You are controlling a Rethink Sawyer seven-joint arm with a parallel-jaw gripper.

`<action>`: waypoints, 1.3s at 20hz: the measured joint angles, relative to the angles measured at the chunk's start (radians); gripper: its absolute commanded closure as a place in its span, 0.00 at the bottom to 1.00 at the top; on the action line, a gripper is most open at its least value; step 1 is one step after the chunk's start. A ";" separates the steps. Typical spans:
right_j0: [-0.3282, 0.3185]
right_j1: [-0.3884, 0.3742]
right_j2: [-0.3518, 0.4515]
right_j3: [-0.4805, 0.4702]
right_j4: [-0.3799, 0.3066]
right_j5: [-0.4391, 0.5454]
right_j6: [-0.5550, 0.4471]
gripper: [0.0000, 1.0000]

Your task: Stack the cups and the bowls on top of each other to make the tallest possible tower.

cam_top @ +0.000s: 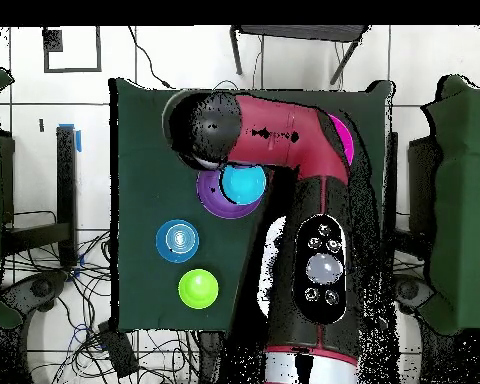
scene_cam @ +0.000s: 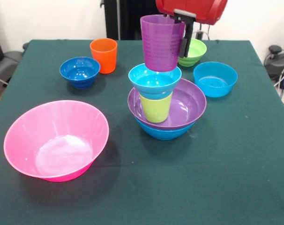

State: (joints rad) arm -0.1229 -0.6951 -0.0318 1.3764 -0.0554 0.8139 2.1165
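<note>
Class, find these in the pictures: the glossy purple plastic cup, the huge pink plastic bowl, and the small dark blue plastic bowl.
Glossy purple plastic cup [scene_cam: 160, 44], front view, ribbed side wall.
Huge pink plastic bowl [scene_cam: 25, 126], front view, inner wall, left.
Small dark blue plastic bowl [scene_cam: 79, 71], front view, inside, near centre.

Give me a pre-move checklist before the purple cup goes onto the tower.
1. End effector holds purple cup by its rim: ok.
2. Cup upright: ok.
3. Cup above turquoise bowl: ok in front view; overhead hidden by arm.
4. Turquoise bowl level on green cup: ok.
5. Green cup centred in purple bowl: not ok, sits toward the left.
6. Cup bottom clear of bowl: cannot tell.
</note>
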 measured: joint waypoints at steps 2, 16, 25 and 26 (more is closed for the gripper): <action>0.004 0.000 0.001 0.016 -0.008 0.000 0.000 1.00; 0.009 -0.005 0.013 0.092 -0.028 0.000 0.000 1.00; 0.002 -0.016 0.025 0.130 -0.054 -0.011 0.000 1.00; 0.002 -0.017 0.027 0.133 -0.057 -0.014 0.000 1.00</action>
State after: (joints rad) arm -0.1212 -0.7118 -0.0045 1.5096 -0.1128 0.7994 2.1165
